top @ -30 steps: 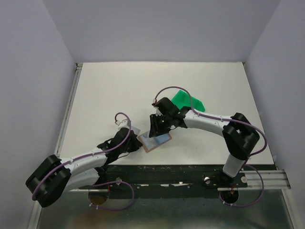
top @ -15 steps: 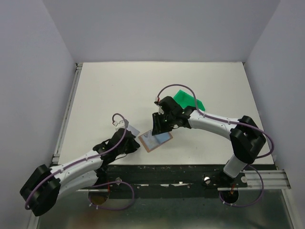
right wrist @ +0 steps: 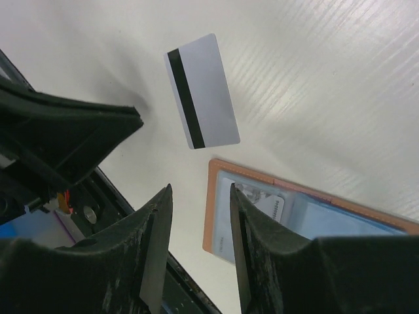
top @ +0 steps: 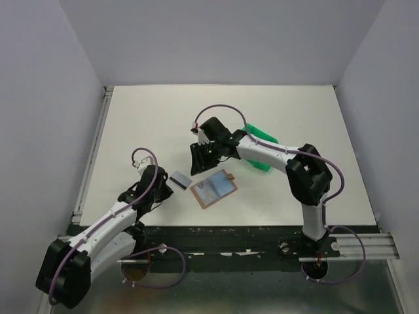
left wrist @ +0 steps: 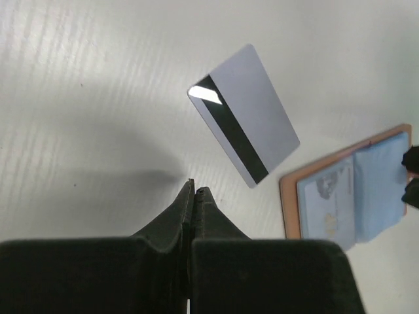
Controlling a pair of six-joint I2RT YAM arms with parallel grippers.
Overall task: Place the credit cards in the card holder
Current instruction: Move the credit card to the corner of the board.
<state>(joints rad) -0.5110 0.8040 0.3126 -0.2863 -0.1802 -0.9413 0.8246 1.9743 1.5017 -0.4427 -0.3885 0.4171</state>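
A grey credit card (top: 180, 179) with a dark stripe lies flat on the white table, free of both grippers (left wrist: 243, 123) (right wrist: 203, 91). Just right of it the tan card holder (top: 214, 189) lies open, with another pale card (right wrist: 270, 204) tucked in its clear pocket (left wrist: 350, 196). My left gripper (top: 166, 186) (left wrist: 196, 189) is shut and empty, its tips a little short of the loose card. My right gripper (top: 198, 161) (right wrist: 200, 196) hangs open and empty over the holder's left edge.
A green plastic bin (top: 260, 145) sits behind the right forearm, right of centre. The dark front rail (top: 249, 235) runs close below the holder. The left gripper's body (right wrist: 65, 131) fills the left side of the right wrist view.
The left arm has drawn back to the left, leaving the striped card lying on the table. The right gripper has moved up and left, off the middle of the holder.
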